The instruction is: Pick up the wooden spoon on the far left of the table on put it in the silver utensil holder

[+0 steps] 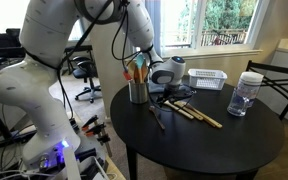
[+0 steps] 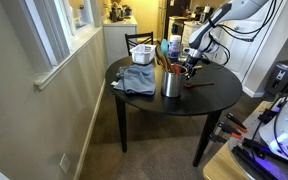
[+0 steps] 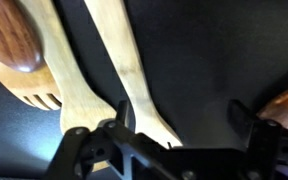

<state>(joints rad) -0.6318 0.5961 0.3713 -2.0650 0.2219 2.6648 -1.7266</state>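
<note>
The silver utensil holder (image 1: 137,91) stands on the round black table (image 1: 214,150) with several utensils in it; it also shows in an exterior view (image 2: 171,84). Wooden spoons (image 1: 197,114) lie on the table beside it. My gripper (image 1: 174,93) is low over their near ends, to the side of the holder, and also shows in an exterior view (image 2: 191,68). In the wrist view the gripper (image 3: 182,125) is open. A pale wooden spoon (image 3: 124,65) runs down to my left finger and lies partly between the jaws. A slotted wooden utensil (image 3: 34,92) and a dark wooden spoon (image 3: 12,35) lie left of it.
A white slatted basket (image 1: 209,79) and a clear jar with a white lid (image 1: 246,95) stand on the table. A blue-grey cloth (image 2: 134,79) lies at one edge. A dark chair (image 1: 279,85) stands beside the table.
</note>
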